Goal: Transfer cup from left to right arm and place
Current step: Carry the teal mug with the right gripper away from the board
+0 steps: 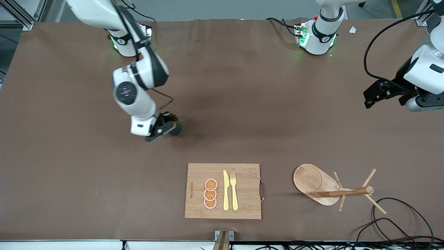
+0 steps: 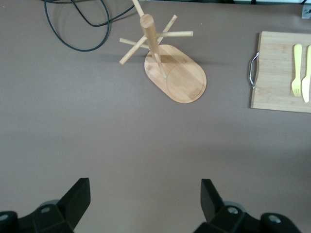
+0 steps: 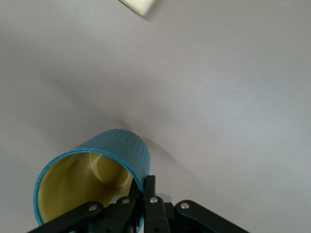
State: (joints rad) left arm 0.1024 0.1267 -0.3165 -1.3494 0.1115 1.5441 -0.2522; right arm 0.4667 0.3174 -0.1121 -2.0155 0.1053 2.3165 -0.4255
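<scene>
Two arms, one cup. Right gripper (image 1: 165,129), low over the table (image 1: 242,86) toward the right arm's end, is clenched on the cup (image 1: 176,129): the right wrist view shows its fingers pinched together on the rim of the cup (image 3: 92,179), one finger inside the yellow interior and one outside the teal wall. Cup is tilted, mouth toward the wrist camera; whether its base touches the table cannot be told. In the front view only a dark edge of the cup shows beside the gripper, the rest hidden by the wrist. Left gripper (image 1: 373,95) hangs over the table at the left arm's end, released, holding nothing; the left wrist view shows its two black fingers (image 2: 77,196) standing wide apart above bare table; this arm is slowly drawing back. One cutting board (image 1: 223,191), with a metal handle on the edge toward the left arm's end, lies near the front camera; on it are three orange slices (image 1: 210,193), a yellow knife (image 1: 225,190) and a yellow fork (image 1: 234,191), side by side. One wooden mug tree (image 1: 333,189) with an oval base stands beside the board, toward the left arm's end. Black cables (image 1: 399,218) lie nearer the camera than the tree.
</scene>
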